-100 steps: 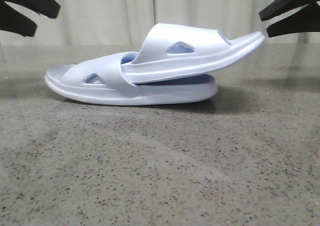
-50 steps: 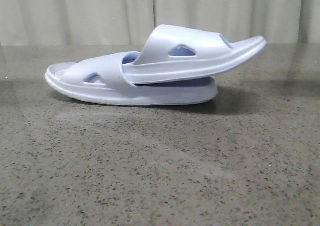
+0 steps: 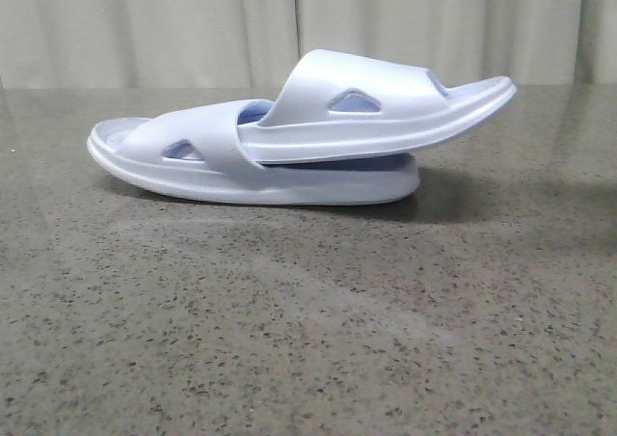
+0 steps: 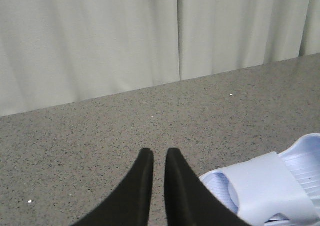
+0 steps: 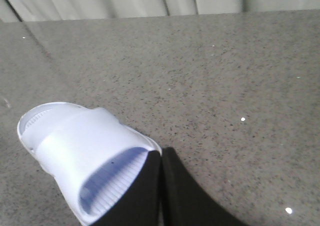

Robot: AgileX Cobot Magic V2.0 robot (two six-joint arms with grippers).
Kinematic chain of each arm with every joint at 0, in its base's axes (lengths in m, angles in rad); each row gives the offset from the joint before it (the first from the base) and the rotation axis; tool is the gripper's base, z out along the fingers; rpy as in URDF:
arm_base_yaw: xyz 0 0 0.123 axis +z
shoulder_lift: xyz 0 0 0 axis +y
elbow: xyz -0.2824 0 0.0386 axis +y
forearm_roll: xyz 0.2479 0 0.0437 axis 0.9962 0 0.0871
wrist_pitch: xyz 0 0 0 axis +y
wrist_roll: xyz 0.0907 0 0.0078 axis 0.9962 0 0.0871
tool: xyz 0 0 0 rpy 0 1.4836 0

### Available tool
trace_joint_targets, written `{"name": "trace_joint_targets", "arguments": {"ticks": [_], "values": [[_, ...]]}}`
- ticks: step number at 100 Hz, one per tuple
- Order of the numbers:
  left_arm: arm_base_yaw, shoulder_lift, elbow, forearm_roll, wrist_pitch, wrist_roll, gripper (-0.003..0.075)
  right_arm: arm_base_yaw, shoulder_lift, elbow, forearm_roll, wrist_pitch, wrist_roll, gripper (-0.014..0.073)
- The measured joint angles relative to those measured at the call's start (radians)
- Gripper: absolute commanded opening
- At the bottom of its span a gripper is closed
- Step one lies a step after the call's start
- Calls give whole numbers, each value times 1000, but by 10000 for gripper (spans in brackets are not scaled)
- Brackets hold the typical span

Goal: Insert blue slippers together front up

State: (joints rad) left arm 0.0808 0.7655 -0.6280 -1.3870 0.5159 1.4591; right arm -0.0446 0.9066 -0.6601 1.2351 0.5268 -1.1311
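Two pale blue slippers lie nested on the table. The lower slipper (image 3: 193, 171) lies flat. The upper slipper (image 3: 386, 118) is pushed under the lower one's strap, its right end raised and sticking out. Neither gripper shows in the front view. My left gripper (image 4: 159, 151) is empty, with a thin slit between its fingers, and hangs over bare table beside a slipper's end (image 4: 270, 186). My right gripper (image 5: 161, 152) is shut and empty, hanging above the edge of a slipper (image 5: 80, 136) without holding it.
The grey speckled stone table (image 3: 308, 340) spreads in front of the slippers. A pale curtain (image 3: 193, 21) hangs behind the table's far edge.
Both grippers stood at the top corners of the front view a second ago and have since left it. The nested slippers have stayed almost still.
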Motion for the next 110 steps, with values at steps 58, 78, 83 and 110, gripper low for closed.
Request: {"name": "trace_joint_targets", "arguments": {"ticks": [58, 78, 83, 110], "values": [[0, -231, 334, -391, -11, 364, 15, 18, -482, 408, 96, -207, -48, -85], [0, -231, 334, -394, -14, 367, 15, 18, -484, 417, 110, -196, -48, -85], [0, -231, 334, -394, -14, 367, 15, 18, -484, 417, 113, -195, -48, -85], [0, -231, 334, -398, -14, 368, 15, 18, -484, 417, 113, -192, -50, -85]]}}
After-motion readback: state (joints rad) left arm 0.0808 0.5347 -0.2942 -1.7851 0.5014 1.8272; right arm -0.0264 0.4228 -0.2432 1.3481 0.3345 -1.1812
